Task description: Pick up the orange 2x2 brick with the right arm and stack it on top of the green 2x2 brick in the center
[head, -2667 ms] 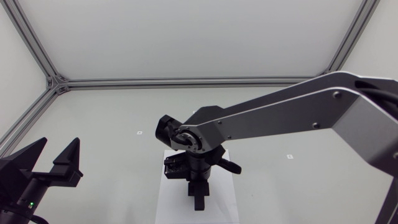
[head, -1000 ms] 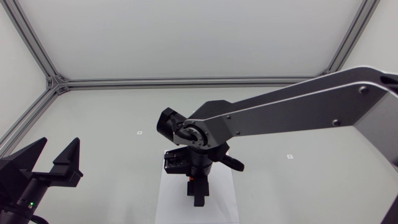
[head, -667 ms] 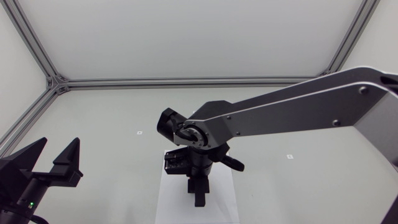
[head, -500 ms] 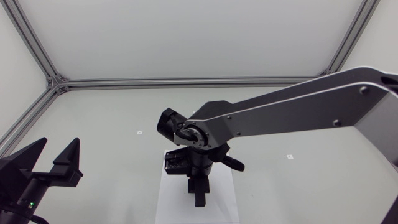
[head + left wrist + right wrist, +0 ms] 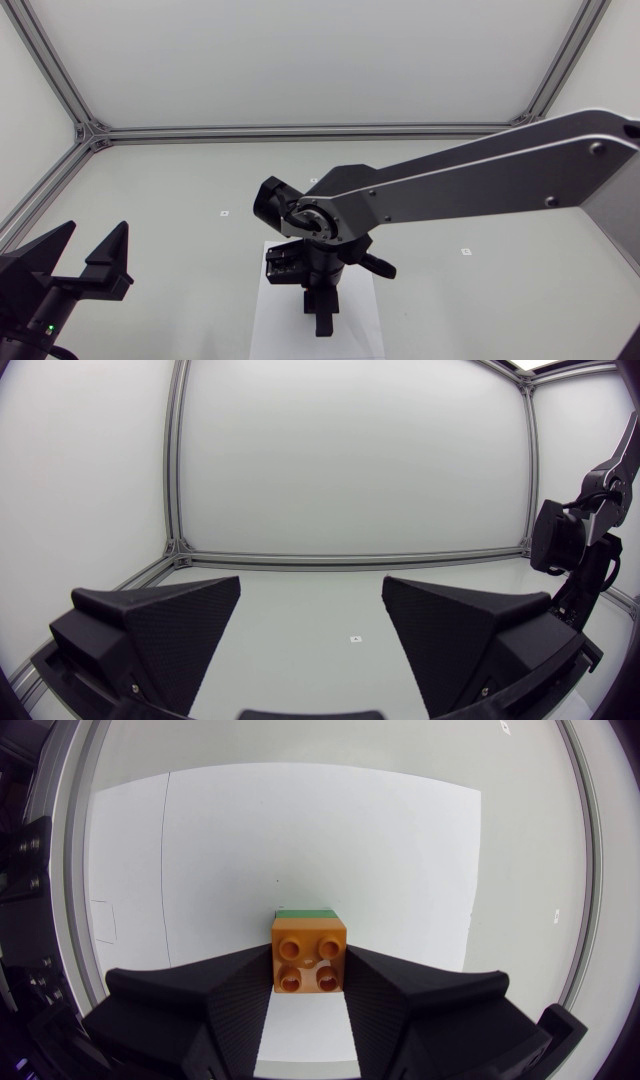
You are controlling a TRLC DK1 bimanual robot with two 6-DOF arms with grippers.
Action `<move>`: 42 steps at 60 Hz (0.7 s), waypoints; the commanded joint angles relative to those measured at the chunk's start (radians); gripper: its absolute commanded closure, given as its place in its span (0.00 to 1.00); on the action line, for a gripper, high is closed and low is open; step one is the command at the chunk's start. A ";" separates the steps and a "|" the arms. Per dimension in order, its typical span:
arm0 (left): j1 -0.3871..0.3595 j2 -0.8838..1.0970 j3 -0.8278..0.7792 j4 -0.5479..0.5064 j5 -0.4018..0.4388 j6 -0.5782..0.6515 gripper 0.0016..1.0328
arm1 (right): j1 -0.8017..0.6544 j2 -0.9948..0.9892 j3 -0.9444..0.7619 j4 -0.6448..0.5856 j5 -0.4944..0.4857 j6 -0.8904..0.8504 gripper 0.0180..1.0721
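Right wrist view shows the orange 2x2 brick studs up between the two black fingers of the right gripper, whose inner faces press against the brick from both sides, so the gripper is clamped on it. Just beyond the orange brick's far edge a thin strip of the green 2x2 brick peeks out, so the orange one lies directly over the green one; whether it is fully seated on the studs cannot be told. Both bricks are over a white sheet that lies flat on the pale grey table. From the head view neither brick can be seen: the right arm comes in from the right edge and reaches to the middle, its wrist pointing straight down over the sheet and hiding what is below. A few small marks dot the table on either side of the sheet. Well apart, at the near left corner, the left gripper is held off the table with its wedge fingers spread wide and nothing between them; its own wrist view looks across the table between those parted fingers, with the right arm seen off to one side
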 commanded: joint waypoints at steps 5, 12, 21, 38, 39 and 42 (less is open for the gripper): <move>0.003 -0.008 -0.041 -0.015 0.004 0.013 0.04 | 0.010 -0.003 -0.033 -0.005 -0.004 -0.015 0.58; 0.003 -0.008 -0.041 -0.015 0.004 0.013 0.04 | 0.015 0.003 -0.032 -0.001 -0.004 -0.014 0.58; 0.003 -0.008 -0.041 -0.015 0.004 0.013 0.04 | 0.016 0.004 -0.029 0.001 -0.004 -0.009 0.58; 0.003 -0.008 -0.041 -0.013 0.004 0.013 0.04 | 0.016 0.007 -0.025 -0.004 -0.004 0.000 0.58; 0.003 -0.008 -0.041 -0.015 0.004 0.013 0.04 | 0.016 0.007 -0.025 -0.005 -0.006 0.002 0.58; 0.003 -0.008 -0.041 -0.013 0.004 0.013 0.04 | 0.016 0.009 -0.024 -0.008 -0.006 0.005 0.58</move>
